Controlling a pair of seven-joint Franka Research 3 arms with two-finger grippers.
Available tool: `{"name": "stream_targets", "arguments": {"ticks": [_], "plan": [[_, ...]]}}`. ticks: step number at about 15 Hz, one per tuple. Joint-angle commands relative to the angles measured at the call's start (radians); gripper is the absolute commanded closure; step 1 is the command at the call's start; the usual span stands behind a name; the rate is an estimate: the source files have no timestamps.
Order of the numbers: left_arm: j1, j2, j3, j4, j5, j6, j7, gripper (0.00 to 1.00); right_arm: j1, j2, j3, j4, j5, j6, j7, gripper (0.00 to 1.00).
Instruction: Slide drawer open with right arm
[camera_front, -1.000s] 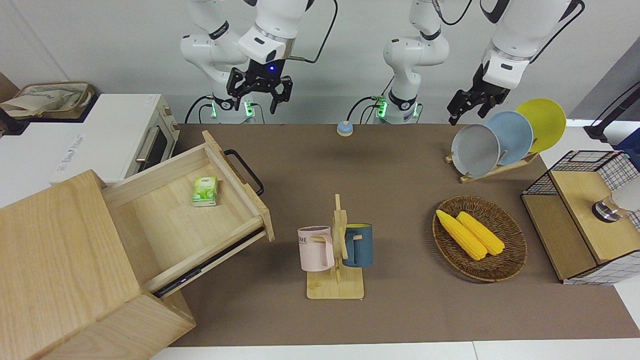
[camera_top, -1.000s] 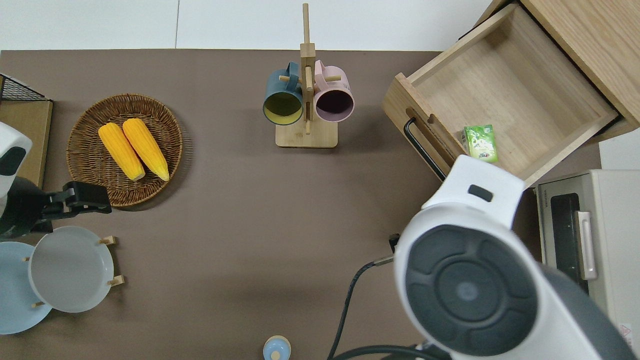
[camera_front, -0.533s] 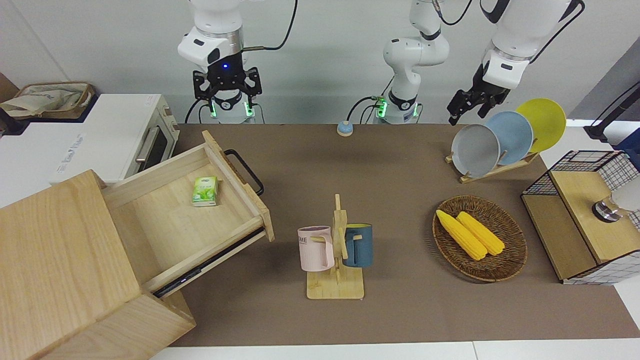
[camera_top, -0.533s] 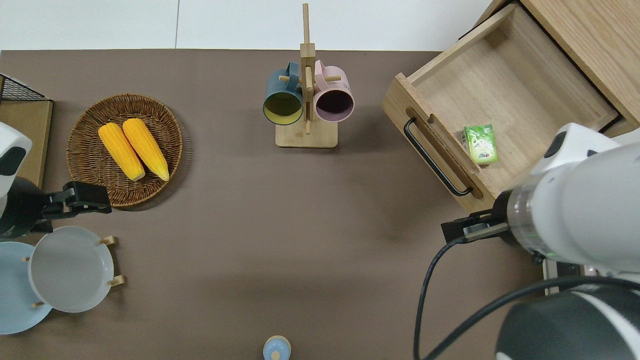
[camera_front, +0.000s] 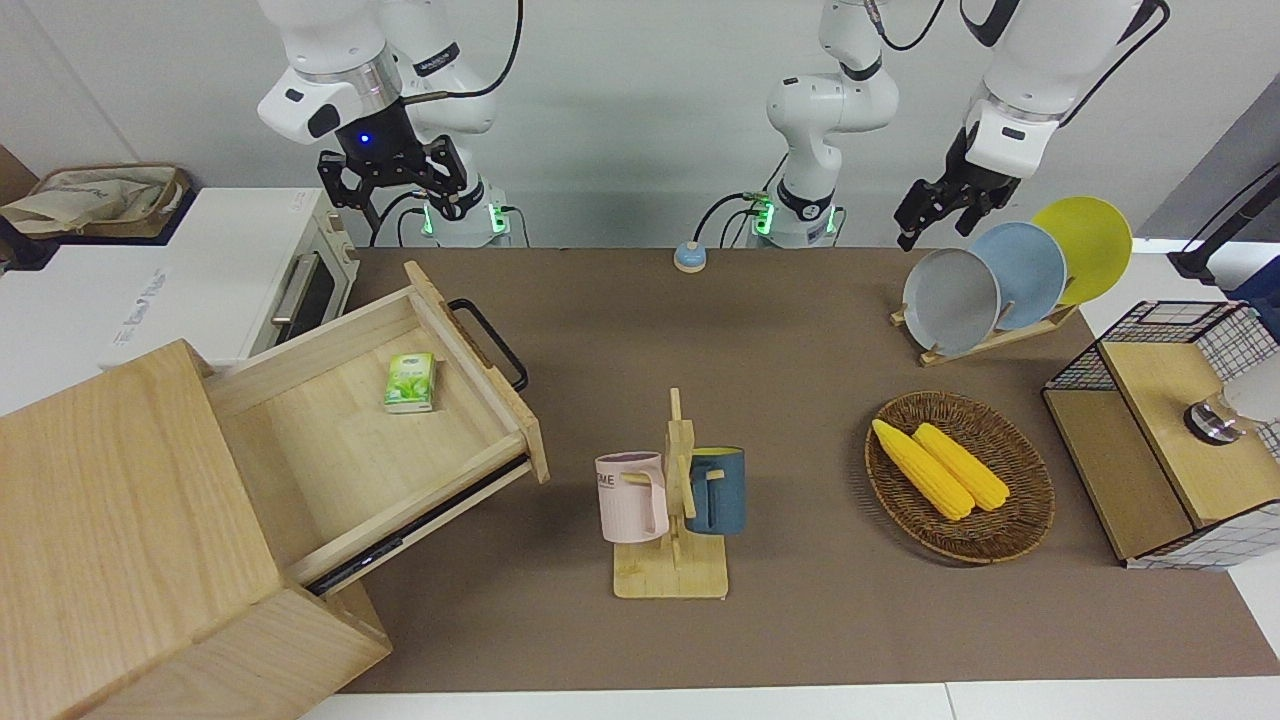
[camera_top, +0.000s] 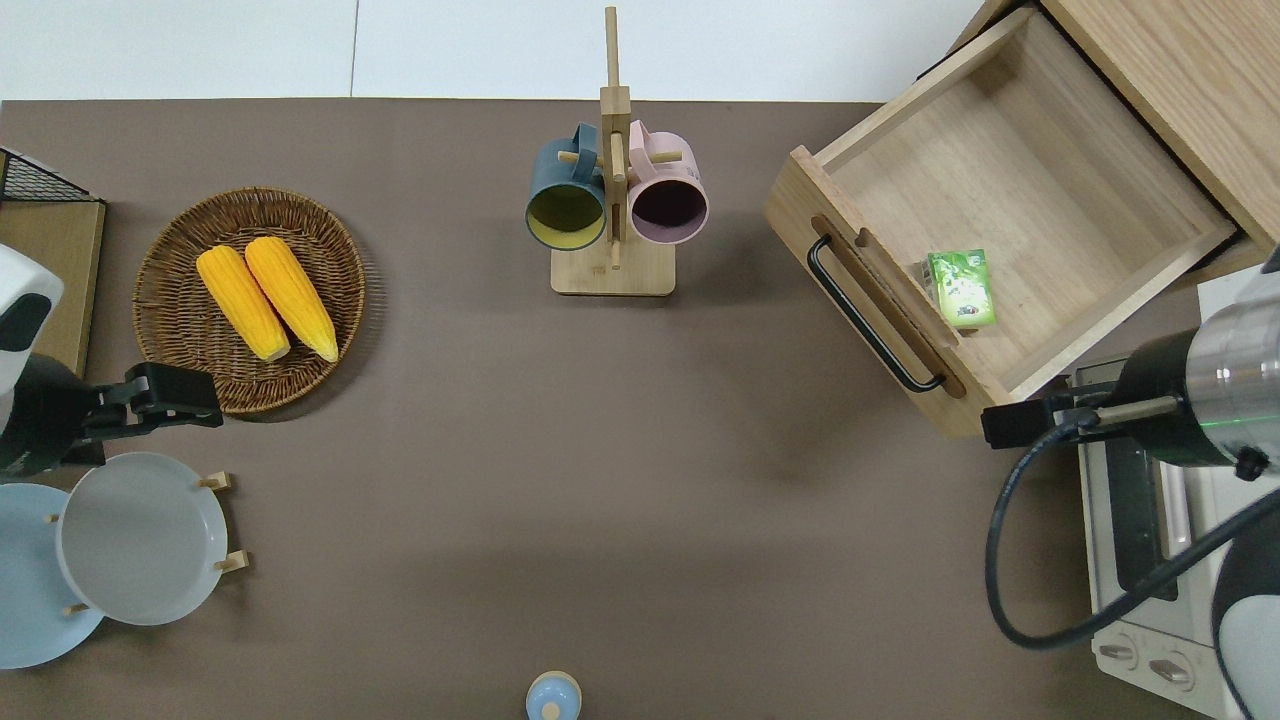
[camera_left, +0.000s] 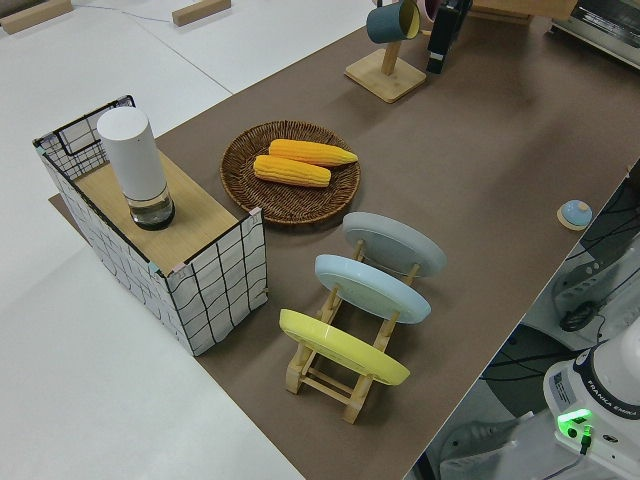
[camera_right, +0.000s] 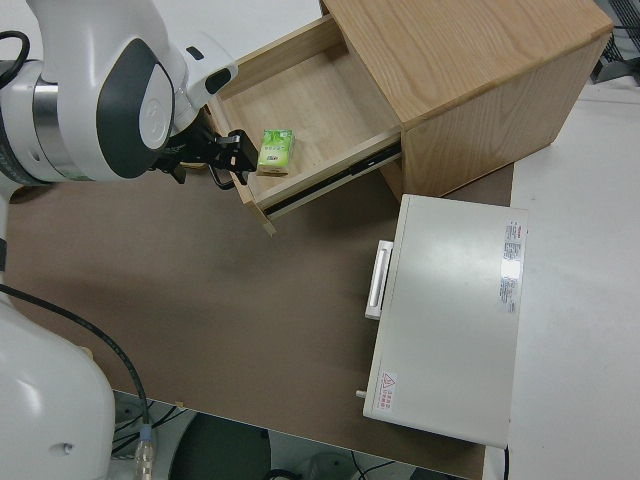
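Observation:
The drawer stands pulled far out of the light-wood cabinet. Its black bar handle is free, with nothing touching it. A small green packet lies inside, near the drawer front. My right gripper hangs open and empty in the air, a blue light glowing above it. In the overhead view its wrist is over the toaster oven's door, beside the drawer's nearest corner. The left arm is parked.
A white toaster oven sits beside the cabinet, nearer the robots. A mug rack with two mugs stands mid-table. A basket with corn, a plate rack and a wire-mesh box fill the left arm's end.
The right arm has swung from over the drawer's handle toward the toaster oven, gripper still open. The drawer and the left arm have not moved.

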Motion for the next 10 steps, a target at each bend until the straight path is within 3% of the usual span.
{"name": "stream_targets", "arguments": {"ticks": [1,5,10], "plan": [[-0.001,-0.008,0.004,0.004,-0.001,-0.017,0.009,0.01,-0.023,-0.016,0.003,-0.013,0.021,0.017,-0.02,0.015],[-0.001,-0.008,0.004,0.004,-0.001,-0.015,0.009,0.01,-0.015,-0.01,0.002,-0.008,-0.062,0.02,-0.018,0.015],[-0.001,-0.008,0.004,0.004,-0.001,-0.017,0.009,0.01,-0.01,-0.003,-0.002,0.004,-0.069,0.022,-0.018,0.015]]}}
